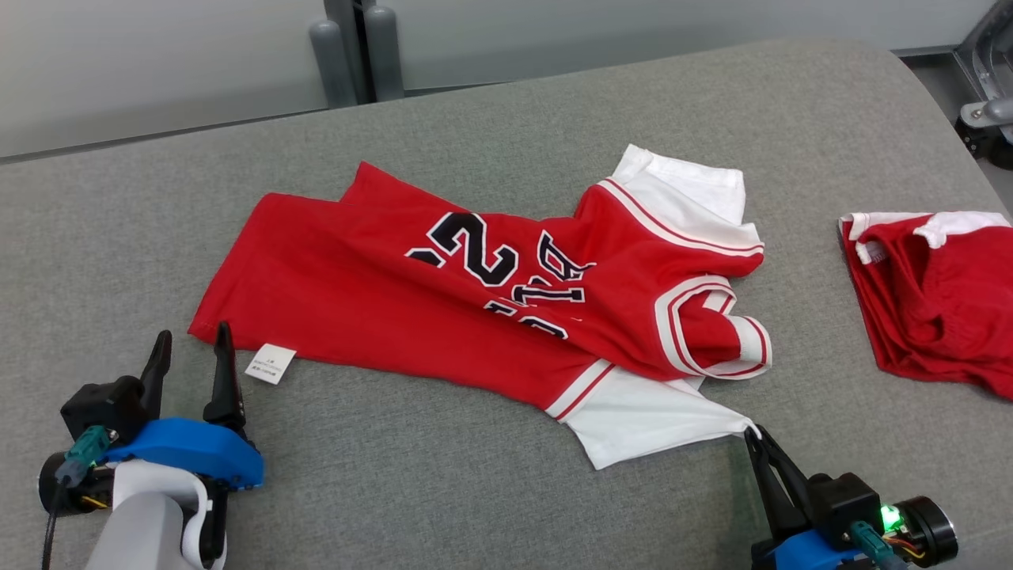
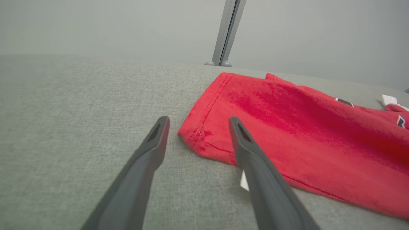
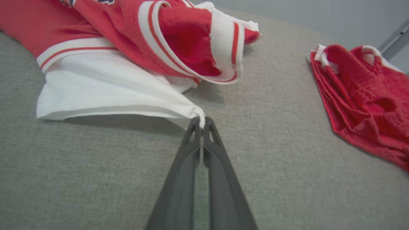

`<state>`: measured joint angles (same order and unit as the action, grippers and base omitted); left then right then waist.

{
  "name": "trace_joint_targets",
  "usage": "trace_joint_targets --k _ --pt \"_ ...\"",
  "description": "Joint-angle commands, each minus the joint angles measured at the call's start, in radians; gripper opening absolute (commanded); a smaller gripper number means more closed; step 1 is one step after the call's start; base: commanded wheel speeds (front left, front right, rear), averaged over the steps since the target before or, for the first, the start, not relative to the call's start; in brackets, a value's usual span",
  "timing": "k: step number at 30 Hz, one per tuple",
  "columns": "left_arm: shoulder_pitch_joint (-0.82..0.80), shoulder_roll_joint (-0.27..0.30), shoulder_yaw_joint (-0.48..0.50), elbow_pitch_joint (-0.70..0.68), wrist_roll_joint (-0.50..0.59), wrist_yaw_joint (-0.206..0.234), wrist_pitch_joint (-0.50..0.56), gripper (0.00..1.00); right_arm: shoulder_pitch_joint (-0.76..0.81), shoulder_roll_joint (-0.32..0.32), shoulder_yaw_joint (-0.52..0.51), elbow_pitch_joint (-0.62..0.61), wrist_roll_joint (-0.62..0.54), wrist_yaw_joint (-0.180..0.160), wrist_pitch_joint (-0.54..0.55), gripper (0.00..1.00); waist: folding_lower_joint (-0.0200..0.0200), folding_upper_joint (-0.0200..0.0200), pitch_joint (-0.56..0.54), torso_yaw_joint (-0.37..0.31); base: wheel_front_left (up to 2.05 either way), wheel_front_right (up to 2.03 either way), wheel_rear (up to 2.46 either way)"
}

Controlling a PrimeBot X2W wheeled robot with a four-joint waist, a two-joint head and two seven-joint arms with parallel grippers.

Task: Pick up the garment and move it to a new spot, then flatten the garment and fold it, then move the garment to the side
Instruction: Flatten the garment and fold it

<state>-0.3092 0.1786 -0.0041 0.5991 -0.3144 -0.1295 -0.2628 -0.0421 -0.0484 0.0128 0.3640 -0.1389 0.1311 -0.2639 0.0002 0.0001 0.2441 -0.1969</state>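
Garment (image 1: pixel 356 293), crumpled red knit: right gripper (image 1: pixel 753 431) pinches its white sleeve (image 1: pixel 633 419), left gripper (image 1: pixel 194 332) spread.

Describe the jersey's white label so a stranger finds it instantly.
On the grey fabric surface lies a red jersey with black numbers. At its plain hem end, beside the left tool, a small white printed label sticks out. The jersey's other white parts are broad sleeves at the opposite end.

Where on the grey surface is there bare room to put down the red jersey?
Bare: the patch of grey surface left of the jersey, and the near strip between the left gripper and the right gripper. Crowded: the right side, where a second red garment lies.
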Motion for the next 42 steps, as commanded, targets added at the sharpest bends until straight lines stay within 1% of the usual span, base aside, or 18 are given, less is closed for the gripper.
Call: trace_joint_targets --k 1,5,7,11,17,18,19,20,21,25,27,32,37,42 --pt "-0.036 0.022 -0.015 0.026 -0.019 -0.002 -0.003 1.0 -0.008 -0.005 0.006 -0.013 0.013 -0.001 0.0 0.0 -0.0002 -0.0001 0.012 -0.012 0.0 0.0 0.0" --pt "-0.08 0.077 -0.067 0.075 -0.059 -0.002 -0.003 1.0 -0.016 -0.004 0.025 -0.03 0.026 -0.001 0.0 0.0 -0.0002 -0.0001 0.039 -0.036 0.0 0.0 0.0" --pt "-0.095 0.094 -0.09 0.103 -0.083 -0.002 -0.003 1.0 -0.021 -0.005 0.031 -0.036 0.033 -0.001 0.0 0.0 -0.0002 -0.0001 0.049 -0.043 0.0 0.0 0.0" --pt "-0.123 0.123 -0.132 0.138 -0.123 -0.002 -0.003 1.0 -0.024 -0.004 0.038 -0.042 0.042 -0.001 -0.001 0.0 -0.0002 -0.0001 0.057 -0.048 0.0 0.0 0.0" --pt "-0.128 0.145 -0.188 0.152 -0.167 -0.002 -0.003 1.0 -0.027 -0.004 0.042 -0.045 0.045 -0.001 -0.001 0.0 -0.0002 -0.0001 0.057 -0.049 0.0 0.0 0.0" --pt "-0.125 0.146 -0.196 0.153 -0.169 -0.002 -0.003 0.62 -0.027 -0.004 0.043 -0.045 0.046 -0.001 -0.001 0.0 -0.0002 -0.0001 0.056 -0.049 0.0 0.0 0.0" --pt "-0.123 0.149 -0.199 0.153 -0.173 -0.002 -0.003 0.32 -0.027 -0.005 0.044 -0.045 0.046 -0.001 0.0 0.0 -0.0002 -0.0001 0.055 -0.049 0.0 0.0 0.0" --pt "-0.121 0.152 -0.201 0.155 -0.176 -0.002 -0.003 0.12 -0.028 -0.005 0.046 -0.045 0.047 -0.001 -0.001 0.0 -0.0002 -0.0001 0.054 -0.049 0.0 0.0 0.0" --pt "-0.118 0.152 -0.203 0.156 -0.177 -0.002 -0.003 0.0 -0.029 -0.004 0.046 -0.046 0.046 -0.001 -0.001 0.0 -0.0002 -0.0001 0.053 -0.049 0.0 0.0 0.0" --pt "-0.116 0.146 -0.203 0.149 -0.175 -0.002 -0.003 0.0 -0.034 -0.005 0.042 -0.071 0.054 -0.001 0.0 0.0 -0.0002 -0.0001 0.045 -0.044 0.0 0.0 0.0" --pt "-0.119 0.149 -0.179 0.111 -0.156 -0.002 -0.003 0.0 -0.042 -0.005 0.026 -0.118 0.084 -0.001 -0.001 0.0 -0.0002 -0.0001 0.038 -0.04 0.0 0.0 0.0" --pt "-0.106 0.124 -0.161 0.008 -0.141 -0.002 -0.003 0.0 -0.068 -0.004 -0.048 -0.263 0.155 -0.001 -0.001 0.0 -0.0002 -0.0001 -0.012 -0.02 0.0 0.0 0.0" --pt "-0.136 0.112 -0.15 -0.119 -0.138 -0.002 -0.003 0.0 -0.148 -0.004 -0.111 -0.373 0.148 -0.001 -0.001 0.0 -0.0002 -0.0001 -0.099 0.017 0.0 0.0 0.0" --pt "-0.183 0.126 -0.161 -0.226 -0.127 -0.002 -0.003 0.0 -0.268 -0.004 -0.149 -0.418 0.124 -0.001 0.0 0.0 -0.0002 -0.0001 -0.186 0.054 0.0 0.0 0.0"
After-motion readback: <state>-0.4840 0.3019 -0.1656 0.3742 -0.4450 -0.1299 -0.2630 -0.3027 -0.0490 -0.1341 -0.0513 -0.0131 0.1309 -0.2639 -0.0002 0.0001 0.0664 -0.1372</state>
